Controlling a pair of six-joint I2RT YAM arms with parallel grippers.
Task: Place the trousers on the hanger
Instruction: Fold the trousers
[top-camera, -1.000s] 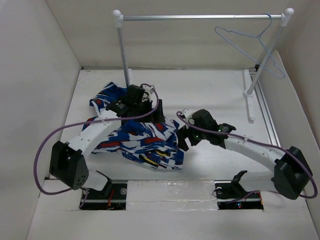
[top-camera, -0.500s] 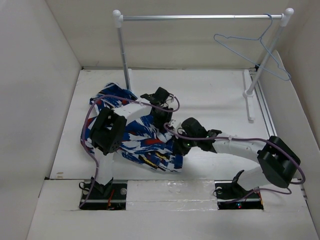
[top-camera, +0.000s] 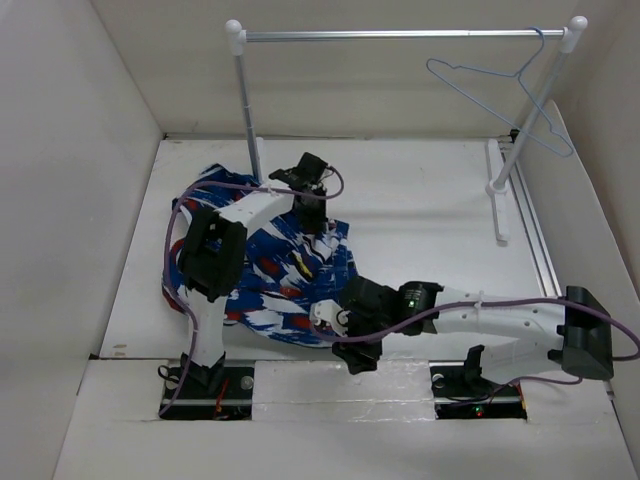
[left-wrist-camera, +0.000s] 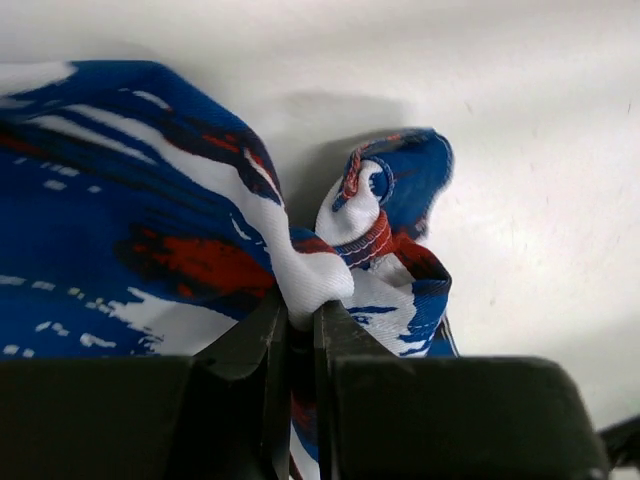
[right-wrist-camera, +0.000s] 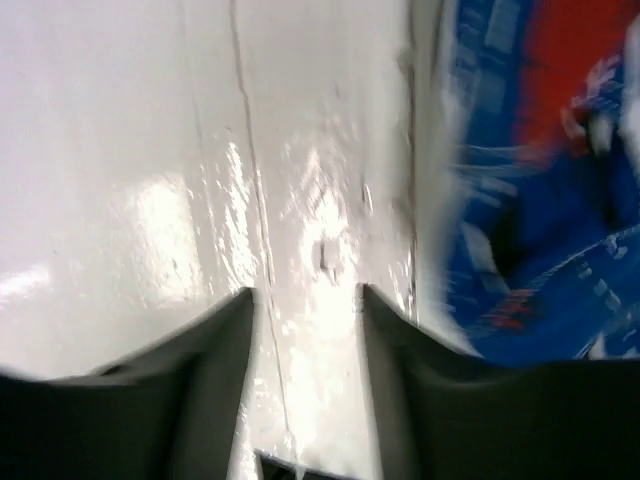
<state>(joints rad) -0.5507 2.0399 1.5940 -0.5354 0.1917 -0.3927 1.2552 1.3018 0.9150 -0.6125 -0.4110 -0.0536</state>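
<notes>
The printed blue, white and red trousers (top-camera: 262, 272) lie crumpled on the left half of the table. My left gripper (top-camera: 311, 214) is at their far right corner, shut on a white fold of the trousers (left-wrist-camera: 318, 275), as the left wrist view shows close up. My right gripper (top-camera: 334, 328) hovers low at the garment's near right edge. The right gripper (right-wrist-camera: 305, 300) is open with only bare table between its fingers, and the trousers (right-wrist-camera: 545, 200) are blurred beside it. The light-blue wire hanger (top-camera: 497, 88) hangs from the right end of the rail, far from both grippers.
A silver rail (top-camera: 400, 35) on white posts spans the back of the table, with its right foot (top-camera: 498, 205) on the tabletop. White walls (top-camera: 70, 200) close in both sides. A seam (top-camera: 340, 362) runs along the near edge by the arm bases.
The left gripper has shut on a fold of the trousers. The right arm has swung toward the near edge, its jaws closing and reopening. The trousers have spread.
</notes>
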